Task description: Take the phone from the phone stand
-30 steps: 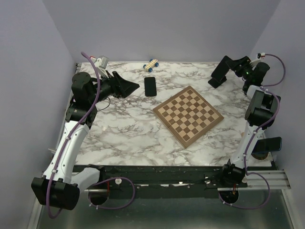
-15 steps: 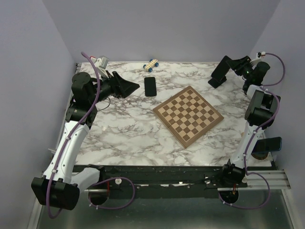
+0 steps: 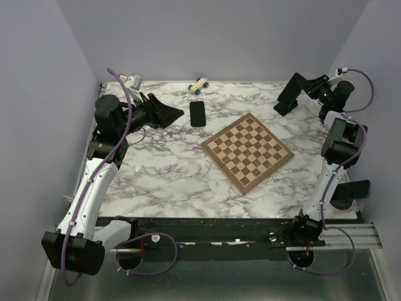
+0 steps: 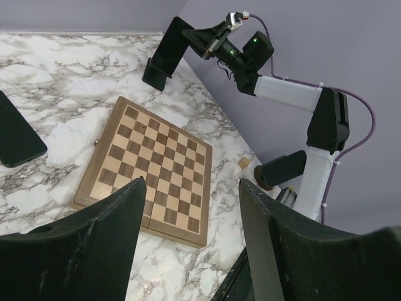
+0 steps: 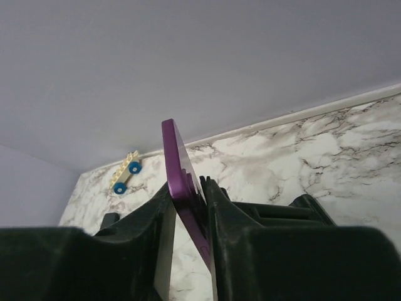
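Looking from above, the phone stand (image 3: 283, 108) sits at the desk's (image 3: 163, 169) far right corner with the phone (image 3: 292, 88) propped in it, the right jaws at the phone's top edge. The left wrist view shows the left jaws spread wide and empty to the left of the chessboard (image 4: 150, 169). The right wrist view shows the right jaws pinched onto the purple phone's edge.

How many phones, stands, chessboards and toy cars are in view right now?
Phones: 2 (black phone lying flat; purple phone gripped by right claw)
Stand: 1
Chessboard: 1
Toy car: 1
Total: 5
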Tool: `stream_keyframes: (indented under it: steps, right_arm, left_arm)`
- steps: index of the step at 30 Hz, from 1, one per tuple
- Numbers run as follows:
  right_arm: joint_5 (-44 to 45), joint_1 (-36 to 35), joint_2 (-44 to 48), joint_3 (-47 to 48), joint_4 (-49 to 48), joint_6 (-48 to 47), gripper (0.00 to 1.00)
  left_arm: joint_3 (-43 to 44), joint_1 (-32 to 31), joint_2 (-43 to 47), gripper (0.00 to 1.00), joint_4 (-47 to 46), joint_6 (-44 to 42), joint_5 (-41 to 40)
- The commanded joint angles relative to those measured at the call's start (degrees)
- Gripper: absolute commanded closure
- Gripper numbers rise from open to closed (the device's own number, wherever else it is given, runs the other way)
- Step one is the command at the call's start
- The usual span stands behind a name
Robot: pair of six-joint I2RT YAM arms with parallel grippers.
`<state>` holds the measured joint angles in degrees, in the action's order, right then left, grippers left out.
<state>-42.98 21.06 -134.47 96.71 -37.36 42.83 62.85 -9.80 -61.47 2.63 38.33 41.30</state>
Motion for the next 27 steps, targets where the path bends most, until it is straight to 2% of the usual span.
stream_keyframes:
  steps: [1,9,16,24,27]
  right_arm:
    - [-1.5,-0.1,-0.8,0.5,-1.5,-0.5,0.71]
    - [0.1,-0.1,3.1,-3.9,-4.6,-0.3,0.83]
    - [3.6,-0.2,9.4,-10.0,-10.0,2.2,0.98]
    - [13.3,-0.2,21.1,-20.6,-14.2,3.6,0.99]
    - [19.4,-0.3,27.2,-27.4,-13.7,8.3,0.99]
  left_arm:
    - [-0.8,0.2,-0.1,0.32,-1.6,0.4,1.8]
    - [-1.0,0.2,-0.1,0.32,-1.9,0.7,1.9]
    - [-1.0,0.2,0.1,0.33,-2.1,0.8,2.1]
    - [-1.2,0.2,0.4,0.33,-2.1,0.9,1.8]
    - [-0.8,0.3,0.7,0.33,-1.0,1.0,0.8]
